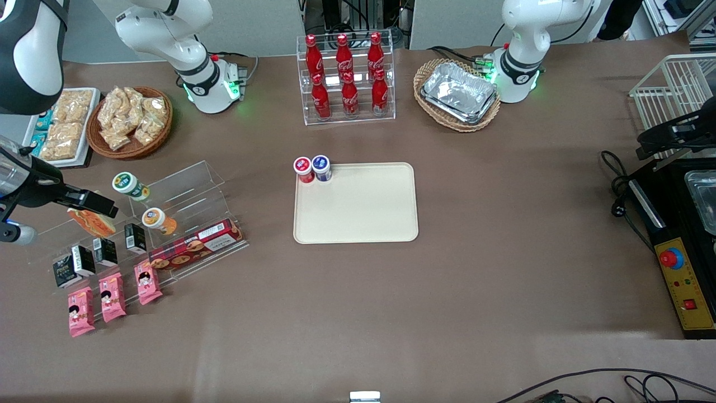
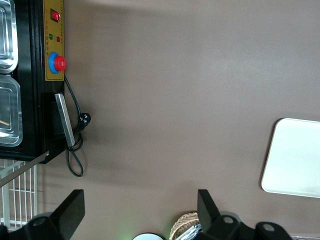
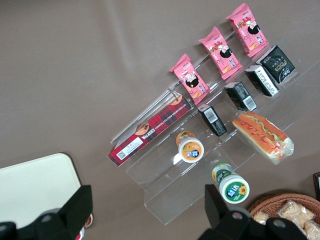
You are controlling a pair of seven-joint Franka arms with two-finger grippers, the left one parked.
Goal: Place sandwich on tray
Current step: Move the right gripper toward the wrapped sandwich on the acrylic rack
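The sandwich (image 1: 92, 222), a wrapped wedge of white bread with orange-red filling, lies on the clear acrylic shelf (image 1: 184, 184) toward the working arm's end of the table. It also shows in the right wrist view (image 3: 262, 135). The cream-beige tray (image 1: 363, 212) lies flat mid-table, and its corner shows in the right wrist view (image 3: 35, 185). My right gripper (image 1: 103, 208) hovers above the shelf, high over the sandwich, and hides part of it in the front view. In the right wrist view the gripper (image 3: 147, 212) is open and empty.
Two small jars (image 1: 312, 168) stand on the tray's corner. The shelf also holds a green jar (image 1: 130, 185), an orange jar (image 1: 157, 219), a red cookie box (image 1: 194, 244), black cartons (image 1: 95, 254) and pink packets (image 1: 112, 296). A cola rack (image 1: 347, 78) and a foil-tray basket (image 1: 457, 94) stand farther from the camera.
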